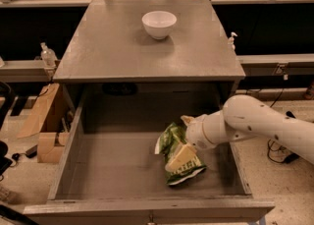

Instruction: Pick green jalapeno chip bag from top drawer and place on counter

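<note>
The green jalapeno chip bag (172, 143) lies crumpled on the bottom of the open top drawer (113, 170), right of its middle. My gripper (177, 156) reaches in from the right on a white arm and sits on top of the bag, its pale fingers (179, 157) pointing down-left and covering the bag's middle. The counter (113, 47) is the flat grey cabinet top above the drawer.
A white bowl (159, 23) stands at the back middle of the counter. Cardboard boxes (46, 121) stand on the floor left of the cabinet. Small spray bottles (47, 54) stand on side ledges. The drawer's thick walls (66, 145) enclose the bag.
</note>
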{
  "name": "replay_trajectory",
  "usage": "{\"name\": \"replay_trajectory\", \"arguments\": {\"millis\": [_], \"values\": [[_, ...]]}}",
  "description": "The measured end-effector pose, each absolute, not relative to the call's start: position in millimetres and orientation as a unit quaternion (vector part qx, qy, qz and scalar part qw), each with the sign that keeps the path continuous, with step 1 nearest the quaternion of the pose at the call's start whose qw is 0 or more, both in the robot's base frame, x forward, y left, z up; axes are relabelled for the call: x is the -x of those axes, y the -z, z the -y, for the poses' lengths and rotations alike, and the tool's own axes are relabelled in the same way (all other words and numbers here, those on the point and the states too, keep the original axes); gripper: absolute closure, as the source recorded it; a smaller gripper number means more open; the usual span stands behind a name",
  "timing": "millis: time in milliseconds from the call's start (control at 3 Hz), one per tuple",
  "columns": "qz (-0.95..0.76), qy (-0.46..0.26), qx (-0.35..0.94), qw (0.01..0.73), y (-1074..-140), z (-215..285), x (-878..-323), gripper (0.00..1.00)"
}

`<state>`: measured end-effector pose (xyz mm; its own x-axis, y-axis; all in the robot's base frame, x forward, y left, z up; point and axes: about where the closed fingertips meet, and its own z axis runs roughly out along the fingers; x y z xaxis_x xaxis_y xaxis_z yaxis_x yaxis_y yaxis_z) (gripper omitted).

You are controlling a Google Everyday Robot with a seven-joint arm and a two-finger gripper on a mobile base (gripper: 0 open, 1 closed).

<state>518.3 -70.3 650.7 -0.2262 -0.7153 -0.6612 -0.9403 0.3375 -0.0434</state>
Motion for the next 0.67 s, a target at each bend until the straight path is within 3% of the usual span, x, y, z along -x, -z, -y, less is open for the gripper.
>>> {"name": "replay_trajectory", "arguments": {"millis": [333,667], "values": [[-0.767,-0.218,0.526,0.296,-613,61,-510,0.14],[-0.762,-0.24,0.523,0.297,-596,46,-503,0.37]]}}
